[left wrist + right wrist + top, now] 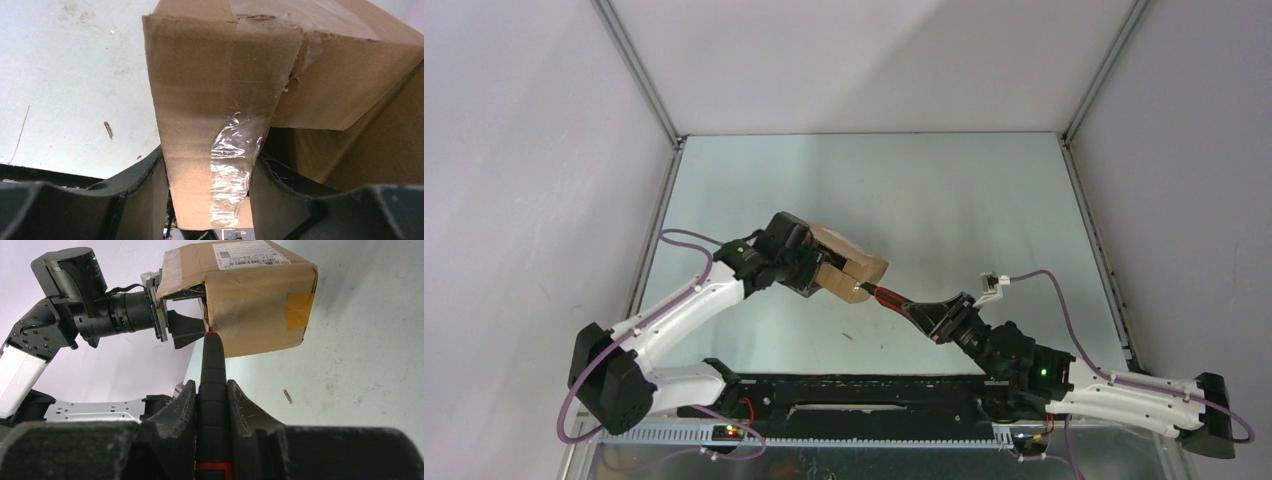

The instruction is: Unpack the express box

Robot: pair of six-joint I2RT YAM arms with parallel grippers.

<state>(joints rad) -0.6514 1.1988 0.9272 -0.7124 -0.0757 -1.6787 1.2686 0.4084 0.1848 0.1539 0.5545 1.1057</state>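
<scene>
Left jaws, pinching a taped flap of the express box (856,258), itself tilted, open end uppermost, over the bench (944,190) left of centre; right jaws, pressed tight on a red-and-black utility knife (213,365), tip at the box's near edge.

Here's the express box (856,262), a small brown cardboard carton, tilted over the middle-left of the table (874,180). Its white shipping label (248,252) is on the far side face and an orange tape patch (298,310) is stuck on one side. One end gapes open, and the left end effector (209,159) is clamped on a flap (200,100) there, streaked with crinkled clear tape (231,165).
</scene>
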